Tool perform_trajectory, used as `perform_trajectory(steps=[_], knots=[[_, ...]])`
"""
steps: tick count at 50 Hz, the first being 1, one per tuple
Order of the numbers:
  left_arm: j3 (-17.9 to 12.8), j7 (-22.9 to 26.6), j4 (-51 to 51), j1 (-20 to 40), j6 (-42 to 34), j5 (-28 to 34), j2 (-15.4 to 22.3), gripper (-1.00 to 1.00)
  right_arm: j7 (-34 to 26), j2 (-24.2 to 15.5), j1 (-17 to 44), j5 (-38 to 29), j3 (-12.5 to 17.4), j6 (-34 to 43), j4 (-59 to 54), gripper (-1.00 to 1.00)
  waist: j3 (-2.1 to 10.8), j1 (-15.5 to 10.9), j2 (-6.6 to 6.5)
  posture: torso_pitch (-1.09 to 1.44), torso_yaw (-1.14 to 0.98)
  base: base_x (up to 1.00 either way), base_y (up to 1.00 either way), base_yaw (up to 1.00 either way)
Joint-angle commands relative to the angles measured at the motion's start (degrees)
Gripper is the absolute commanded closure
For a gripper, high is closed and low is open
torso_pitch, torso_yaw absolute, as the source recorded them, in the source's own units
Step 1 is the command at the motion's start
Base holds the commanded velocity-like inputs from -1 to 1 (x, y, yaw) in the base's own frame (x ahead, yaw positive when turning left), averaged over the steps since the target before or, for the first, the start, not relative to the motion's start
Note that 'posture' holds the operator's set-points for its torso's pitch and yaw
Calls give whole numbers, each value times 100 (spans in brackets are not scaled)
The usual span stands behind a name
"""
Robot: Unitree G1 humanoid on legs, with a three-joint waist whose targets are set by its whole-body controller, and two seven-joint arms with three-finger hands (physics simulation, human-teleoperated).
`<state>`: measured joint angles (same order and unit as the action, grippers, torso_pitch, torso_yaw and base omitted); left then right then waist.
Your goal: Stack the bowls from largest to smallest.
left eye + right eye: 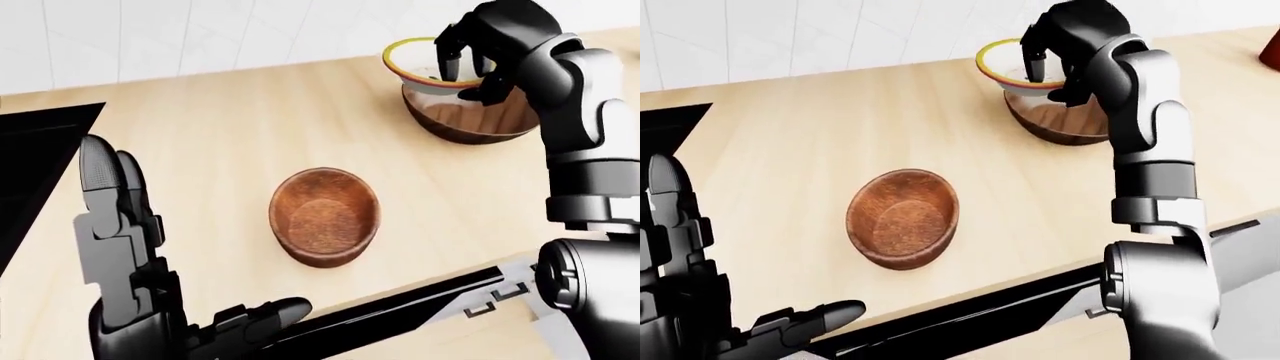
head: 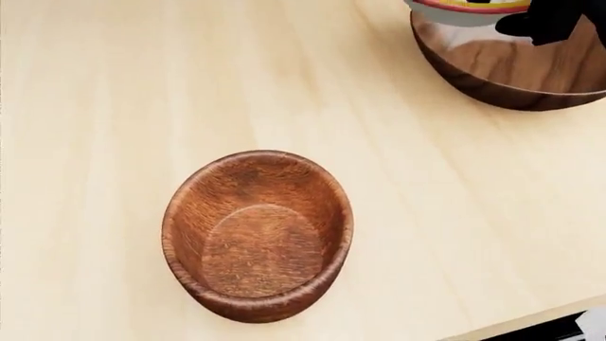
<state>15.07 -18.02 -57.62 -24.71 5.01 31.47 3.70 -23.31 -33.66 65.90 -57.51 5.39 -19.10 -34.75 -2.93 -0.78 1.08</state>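
Right hand (image 1: 478, 56) grips the rimmed bowl (image 1: 425, 69), tilted, just above the dark bowl (image 1: 470, 118). Released off-centre, it may catch the dark bowl's edge and tip out. Small bowl (image 1: 324, 217) sits well apart. Left hand (image 1: 130, 247) is wide, empty.

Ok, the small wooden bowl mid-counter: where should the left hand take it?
Probably by the rim. The small bowl sits upright and open, clear of the big bowl, walls steep. Bring the left hand from the view's left, fingers over the near-left edge, pinching wall inside and out.
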Motion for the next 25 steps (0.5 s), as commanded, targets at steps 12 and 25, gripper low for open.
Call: perform_trajectory(steps=[12, 25], knots=[[19, -23, -223, 18, 112, 26, -3, -100, 45, -443, 10, 132, 311, 107, 503, 100, 152, -10, 35, 0, 0, 0, 0, 0], [36, -26, -217, 36, 88, 45, 4, -100, 158, -662, -354, 156, 406, 170, 541, 100, 159, -19, 65, 0, 0, 0, 0, 0]])
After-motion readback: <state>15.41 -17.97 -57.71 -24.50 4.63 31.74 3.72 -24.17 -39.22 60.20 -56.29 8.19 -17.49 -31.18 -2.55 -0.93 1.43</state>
